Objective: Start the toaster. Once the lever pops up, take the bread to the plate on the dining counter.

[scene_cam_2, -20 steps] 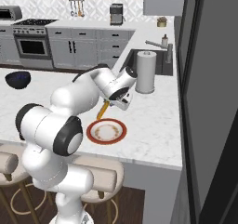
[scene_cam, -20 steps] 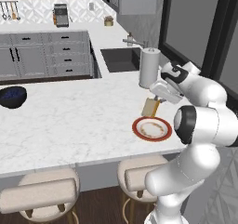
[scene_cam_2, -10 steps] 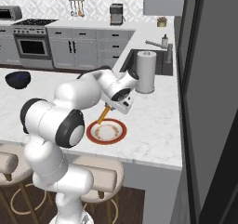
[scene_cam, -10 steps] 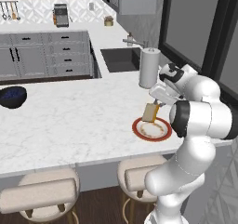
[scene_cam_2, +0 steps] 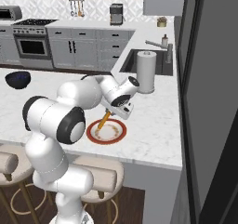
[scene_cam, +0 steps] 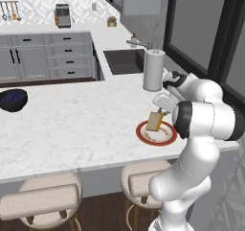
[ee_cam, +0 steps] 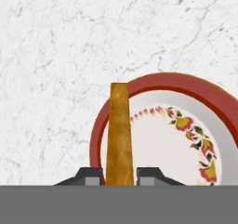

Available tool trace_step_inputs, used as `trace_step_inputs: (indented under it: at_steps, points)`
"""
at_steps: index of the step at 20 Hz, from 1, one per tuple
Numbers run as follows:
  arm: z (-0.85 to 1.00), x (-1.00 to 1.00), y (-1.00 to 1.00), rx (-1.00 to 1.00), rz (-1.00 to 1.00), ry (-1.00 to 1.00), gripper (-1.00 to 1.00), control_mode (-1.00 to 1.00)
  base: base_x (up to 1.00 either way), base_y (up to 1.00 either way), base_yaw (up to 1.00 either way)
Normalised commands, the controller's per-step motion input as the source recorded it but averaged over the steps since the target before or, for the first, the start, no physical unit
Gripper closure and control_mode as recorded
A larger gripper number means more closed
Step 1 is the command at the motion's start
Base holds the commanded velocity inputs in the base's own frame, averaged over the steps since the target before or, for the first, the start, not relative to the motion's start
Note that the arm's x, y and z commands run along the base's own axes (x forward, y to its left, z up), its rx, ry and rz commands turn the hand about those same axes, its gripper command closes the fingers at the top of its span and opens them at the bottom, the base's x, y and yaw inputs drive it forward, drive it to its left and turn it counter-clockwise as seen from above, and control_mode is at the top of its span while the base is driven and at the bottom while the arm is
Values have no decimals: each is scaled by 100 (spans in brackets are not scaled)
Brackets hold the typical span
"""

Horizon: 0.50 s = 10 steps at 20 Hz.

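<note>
The bread (scene_cam: 154,121) (scene_cam_2: 105,120) is a tan slice held upright on edge, seen edge-on in the hand view (ee_cam: 119,135). My gripper (scene_cam: 160,111) (scene_cam_2: 111,112) (ee_cam: 120,176) is shut on its upper end, one dark fingertip on each side. The slice hangs just above the plate (scene_cam: 164,137) (scene_cam_2: 116,135) (ee_cam: 195,107), a round plate with a red-brown rim and a pale flowered centre. It is over the plate's left rim in the hand view. The plate rests on the white marble dining counter (scene_cam: 72,124) (scene_cam_2: 153,125).
A white paper-towel roll (scene_cam: 153,70) (scene_cam_2: 146,72) stands just behind the plate, near the sink (scene_cam: 123,61). A dark blue bowl (scene_cam: 11,99) (scene_cam_2: 18,79) sits far left on the counter. Stools (scene_cam: 40,203) stand below the counter's front edge.
My gripper has come down with the bread toward the plate, and the slice now hangs lower over the plate's rim.
</note>
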Motion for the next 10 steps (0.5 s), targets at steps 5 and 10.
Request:
trace_step_inputs:
  at_steps: [5, 10]
  points:
    - [-22, 0, 3, 0, 0, 0, 100, -100, 0, 0, 0]
    - [-9, 0, 0, 0, 0, 1, 100, -100, 0, 0, 0]
